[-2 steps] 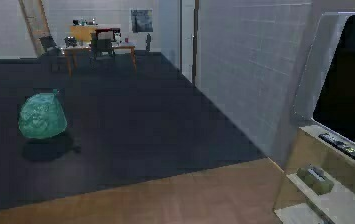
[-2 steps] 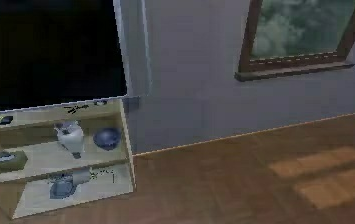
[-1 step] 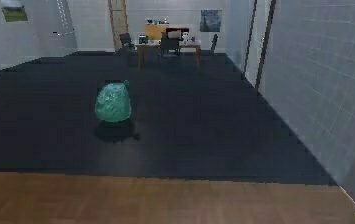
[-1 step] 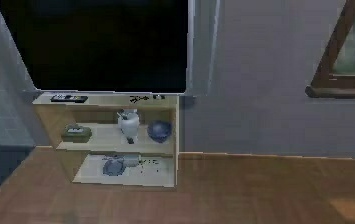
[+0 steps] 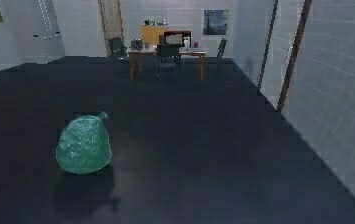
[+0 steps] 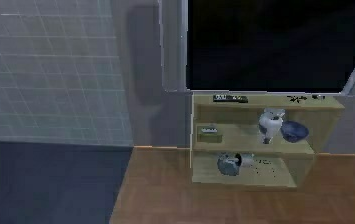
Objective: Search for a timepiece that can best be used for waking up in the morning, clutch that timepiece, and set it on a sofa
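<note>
On the dark floor ahead, toward the forward view's left, a green tied bag [image 5: 85,145] sat by itself. Far beyond it, against the back wall, stood a wooden desk [image 5: 166,55] with dark chairs around it, and a framed picture [image 5: 216,22] hung on the wall to its right.

Out to the arm's side, a pale wooden shelf unit [image 6: 265,140] stood on the wood floor beneath a large dark pane [image 6: 275,45]. Its lowest shelf held a round grey thing [image 6: 228,163] at the left, perhaps the timepiece, though I could not be sure. One shelf up, farther right, stood a white jug [image 6: 272,124] and a blue bowl [image 6: 296,130]. How the gripper's jaws stood, and where the round grey thing lay from them, I could not tell.
</note>
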You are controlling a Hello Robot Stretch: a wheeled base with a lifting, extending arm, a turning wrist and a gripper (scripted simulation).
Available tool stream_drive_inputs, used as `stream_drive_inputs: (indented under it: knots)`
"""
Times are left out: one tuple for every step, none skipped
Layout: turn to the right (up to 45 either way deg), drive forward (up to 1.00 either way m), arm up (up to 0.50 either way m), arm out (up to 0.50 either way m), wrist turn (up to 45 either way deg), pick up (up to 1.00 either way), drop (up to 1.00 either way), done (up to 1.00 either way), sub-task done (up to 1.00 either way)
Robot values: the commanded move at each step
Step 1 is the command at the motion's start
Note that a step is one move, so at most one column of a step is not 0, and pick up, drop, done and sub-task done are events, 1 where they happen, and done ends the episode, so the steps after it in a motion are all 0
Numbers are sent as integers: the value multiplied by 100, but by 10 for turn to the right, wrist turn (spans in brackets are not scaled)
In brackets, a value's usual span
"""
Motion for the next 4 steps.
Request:
stream_drive_inputs:
  knots:
    - [0,100,0,0,0,0,0,0,0]
    - [0,100,0,0,0,0,0,0,0]
    - [-270,0,0,0,0,0,0,0,0]
    - [0,10,0,0,0,0,0,0,0]
